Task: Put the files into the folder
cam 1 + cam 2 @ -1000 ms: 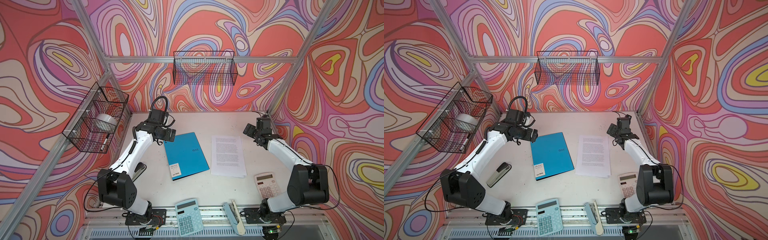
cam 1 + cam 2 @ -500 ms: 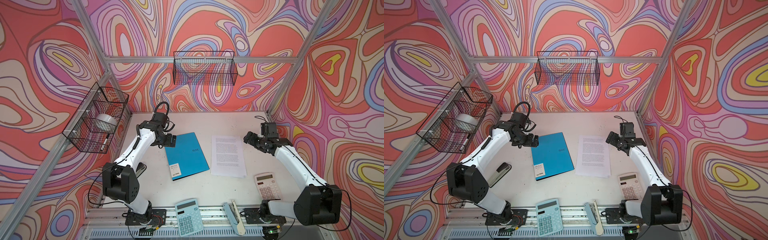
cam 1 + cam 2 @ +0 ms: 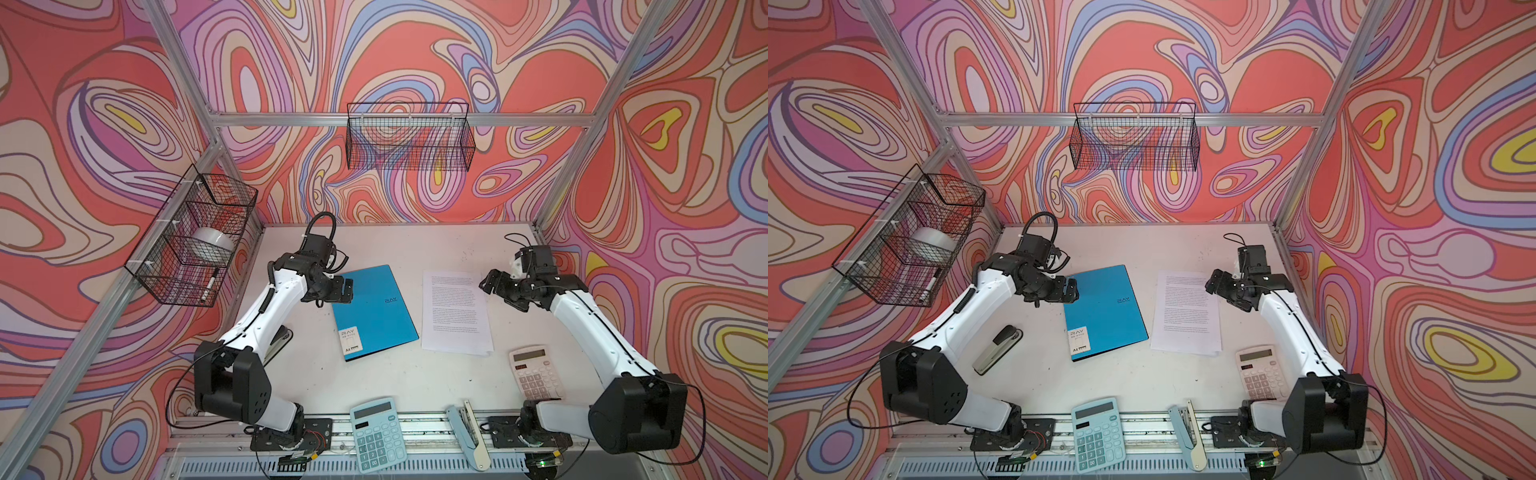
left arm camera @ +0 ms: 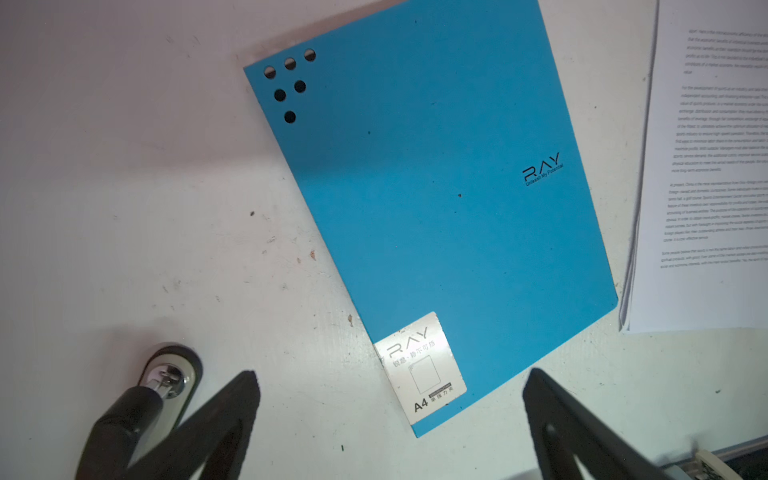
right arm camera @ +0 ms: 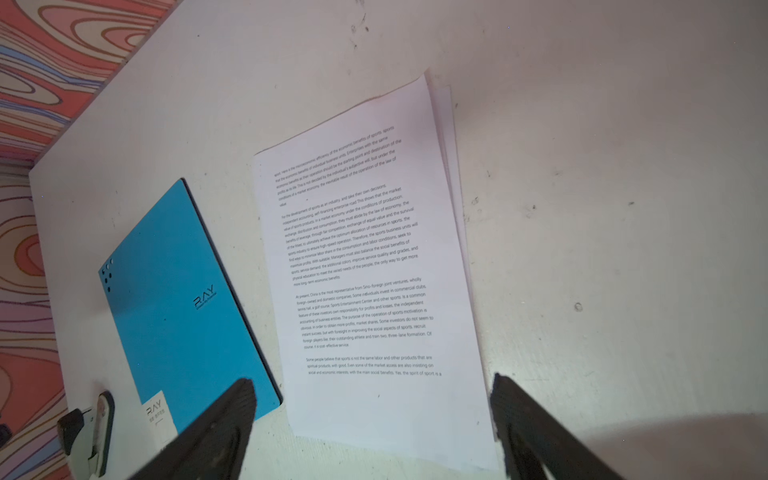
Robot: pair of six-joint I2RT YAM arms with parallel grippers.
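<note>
The folder (image 3: 374,311) (image 3: 1104,309) lies closed and flat in the middle of the table, bright blue with "RAY" lettering and a white label sticker (image 4: 419,365). Just right of it lie the files (image 3: 455,316) (image 3: 1185,316), a thin stack of white printed sheets. My left gripper (image 3: 347,291) (image 4: 390,374) hangs open above the folder's far left corner, holding nothing. At the far right edge of the files, my right gripper (image 3: 490,282) (image 5: 372,379) stands open and empty above the table. The folder (image 5: 183,311) and files (image 5: 374,257) both show in the right wrist view.
A black stapler (image 3: 998,349) lies left of the folder under my left arm. At the front edge are a teal calculator (image 3: 377,432) and a pale blue stapler (image 3: 467,432). A pale pink calculator (image 3: 536,372) sits front right. Wire baskets (image 3: 409,137) (image 3: 191,237) hang on the walls.
My left gripper has come forward and down toward the folder's far left corner. The right arm has swung its elbow outward and its gripper has moved forward beside the files.
</note>
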